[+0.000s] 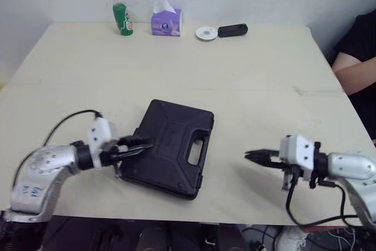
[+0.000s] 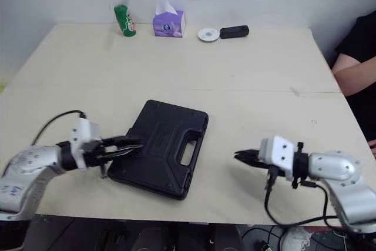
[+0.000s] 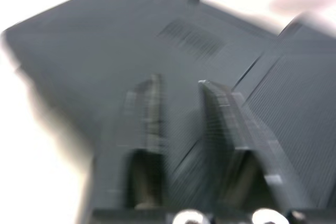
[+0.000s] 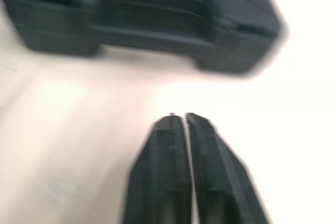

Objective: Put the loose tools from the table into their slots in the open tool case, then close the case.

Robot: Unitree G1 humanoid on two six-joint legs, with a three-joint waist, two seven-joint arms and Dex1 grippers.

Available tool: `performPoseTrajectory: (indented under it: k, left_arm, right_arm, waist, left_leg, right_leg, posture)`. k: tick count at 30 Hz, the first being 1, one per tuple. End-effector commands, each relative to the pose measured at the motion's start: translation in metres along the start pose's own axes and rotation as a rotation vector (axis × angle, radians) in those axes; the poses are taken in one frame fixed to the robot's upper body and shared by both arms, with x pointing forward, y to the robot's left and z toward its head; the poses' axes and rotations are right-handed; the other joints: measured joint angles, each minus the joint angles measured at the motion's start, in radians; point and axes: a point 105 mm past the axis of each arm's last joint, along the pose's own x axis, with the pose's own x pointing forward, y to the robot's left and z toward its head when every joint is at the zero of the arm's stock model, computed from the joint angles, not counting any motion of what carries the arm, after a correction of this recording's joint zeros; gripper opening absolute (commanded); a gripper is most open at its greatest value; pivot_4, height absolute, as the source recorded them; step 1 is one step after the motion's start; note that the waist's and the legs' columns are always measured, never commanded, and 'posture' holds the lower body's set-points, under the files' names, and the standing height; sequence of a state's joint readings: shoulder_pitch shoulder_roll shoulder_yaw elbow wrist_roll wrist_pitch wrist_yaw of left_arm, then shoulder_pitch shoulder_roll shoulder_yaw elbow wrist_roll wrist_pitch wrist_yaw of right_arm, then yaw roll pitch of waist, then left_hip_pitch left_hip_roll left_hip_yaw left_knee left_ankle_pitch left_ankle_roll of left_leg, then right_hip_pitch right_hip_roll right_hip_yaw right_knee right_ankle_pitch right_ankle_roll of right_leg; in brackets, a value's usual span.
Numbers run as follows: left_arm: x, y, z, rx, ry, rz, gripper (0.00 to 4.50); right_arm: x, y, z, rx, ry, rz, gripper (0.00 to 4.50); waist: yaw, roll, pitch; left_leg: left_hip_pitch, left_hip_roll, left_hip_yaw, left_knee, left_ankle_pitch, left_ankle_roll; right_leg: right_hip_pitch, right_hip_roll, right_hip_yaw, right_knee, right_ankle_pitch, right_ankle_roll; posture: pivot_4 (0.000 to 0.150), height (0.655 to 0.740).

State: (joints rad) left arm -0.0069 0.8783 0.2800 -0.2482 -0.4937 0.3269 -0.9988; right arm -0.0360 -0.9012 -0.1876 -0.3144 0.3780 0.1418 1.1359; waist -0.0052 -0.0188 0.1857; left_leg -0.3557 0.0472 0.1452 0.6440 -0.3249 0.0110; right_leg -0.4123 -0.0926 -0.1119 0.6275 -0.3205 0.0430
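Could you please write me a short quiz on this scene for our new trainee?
1. True or false: the tool case lies closed on the table.
2. Which end effector is at the tool case's edge? A. the left one. B. the right one. C. both.
3. Fill in the word: the right end effector, which is apart from the tool case, has its fingers ____ (open or shut).

Key:
1. True. The lid is down and the handle faces right.
2. A. The left end effector is at the edge.
3. Shut.
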Motion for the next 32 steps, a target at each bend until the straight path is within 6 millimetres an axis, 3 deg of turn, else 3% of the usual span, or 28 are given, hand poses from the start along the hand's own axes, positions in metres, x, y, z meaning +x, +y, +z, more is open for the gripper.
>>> performPoseTrajectory:
  k: [1,3,5,10,17,32]
  left_arm:
    - [-0.040,0.022,-0.017,-0.016,0.080,0.121,3.21]
    - [-0.060,0.029,-0.029,-0.002,0.147,0.187,4.16]
    - [-0.079,0.035,-0.037,0.029,0.194,0.280,4.50]
    - [-0.116,0.052,-0.042,0.060,0.207,0.511,4.50]
    - [-0.150,0.064,-0.056,0.052,0.234,0.653,4.50]
    - [-0.131,0.090,-0.047,0.140,0.167,0.683,4.50]
  right_arm:
    - [-0.014,-0.015,0.002,-0.070,0.007,-0.022,2.52]
    - [-0.024,-0.030,-0.002,-0.099,0.039,-0.055,3.65]
    - [-0.040,-0.053,-0.007,-0.128,0.084,-0.114,4.40]
    - [-0.071,-0.087,-0.023,-0.155,0.185,-0.186,4.46]
    - [-0.078,-0.115,-0.022,-0.216,0.190,-0.248,4.46]
    - [-0.071,-0.112,-0.030,-0.268,0.164,-0.315,4.46]
  waist:
    - [-0.002,0.000,0.001]
    - [-0.001,0.000,0.003]
    - [-0.002,0.001,0.007]
    - [0.005,0.001,0.009]
    - [-0.020,0.006,0.011]
    - [-0.026,0.006,0.012]
  left_leg:
    - [0.000,0.000,0.001,0.000,0.000,0.001]
    - [0.000,0.000,0.001,0.002,-0.002,0.002]
    - [-0.001,0.000,0.001,0.002,-0.004,0.003]
    - [-0.002,-0.001,0.001,0.003,-0.005,0.005]
    - [-0.002,-0.001,0.003,0.003,-0.005,0.003]
    - [-0.001,-0.001,0.004,0.005,-0.003,0.002]
  right_leg:
    - [0.000,0.000,0.000,0.000,0.000,0.000]
    - [0.000,0.000,0.000,0.000,0.000,0.001]
    - [0.000,-0.001,0.000,0.000,0.001,0.001]
    - [-0.001,-0.003,0.001,-0.001,0.002,0.003]
    - [-0.002,-0.003,0.001,0.000,0.002,0.003]
    - [-0.002,-0.003,0.001,0.004,0.002,0.004]
  posture:
    - [0.150,0.7400]
    - [0.150,0.7400]
    - [0.150,0.7400]
    - [0.150,0.7400]
    - [0.150,0.7400]
    - [0.150,0.7400]
